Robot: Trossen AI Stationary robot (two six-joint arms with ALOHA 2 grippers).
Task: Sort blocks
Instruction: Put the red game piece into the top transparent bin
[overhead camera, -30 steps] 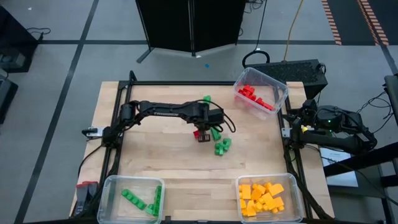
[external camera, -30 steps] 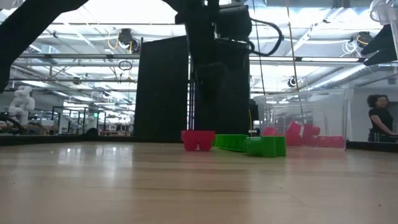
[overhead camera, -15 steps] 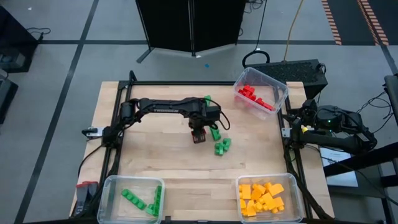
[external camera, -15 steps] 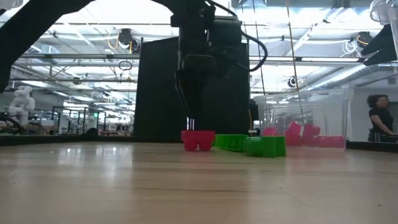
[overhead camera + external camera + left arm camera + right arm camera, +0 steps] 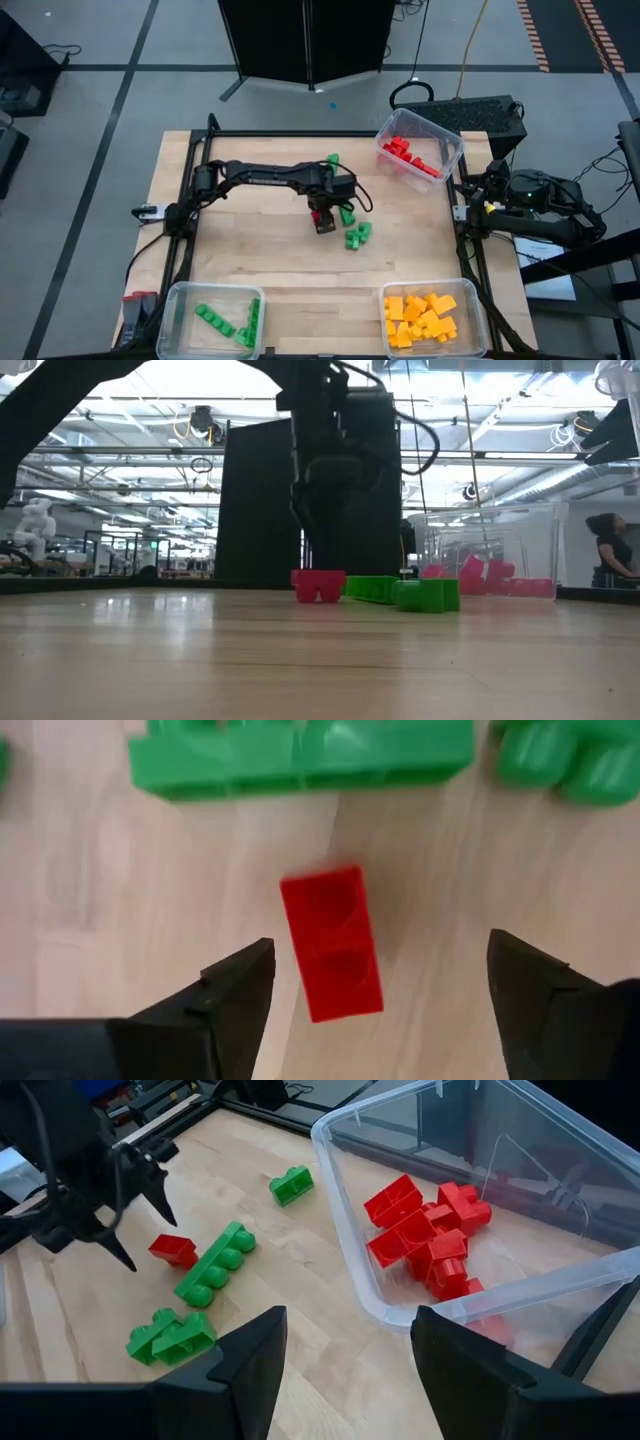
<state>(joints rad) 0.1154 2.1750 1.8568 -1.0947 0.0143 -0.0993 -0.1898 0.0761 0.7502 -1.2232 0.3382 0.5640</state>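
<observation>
A small red block [image 5: 331, 943] lay flat on the pale wooden table [image 5: 260, 250], between the spread fingers of the left gripper [image 5: 375, 985], untouched by either. Just beyond the fingertips lay a long green block [image 5: 300, 755], with two more green blocks [image 5: 172, 1334] close beside it and a single green one [image 5: 332, 159] farther off behind the arm. Sorted blocks sat in clear bins at the table's edges: red [image 5: 418, 145] at the far right corner, green [image 5: 210, 318] and yellow-orange [image 5: 430, 318] along the near edge. The low view showed a wide hall with ceiling lights, a dark cabinet [image 5: 262, 505] and a person [image 5: 606, 550] at the right.

A second before, the left gripper had been shut above the red block; it had since parted wide and stood slightly lower over it.

The right gripper [image 5: 345, 1355] waited open beside the red bin, off the table's right edge. Bare wood lay open on the near side of the left gripper
</observation>
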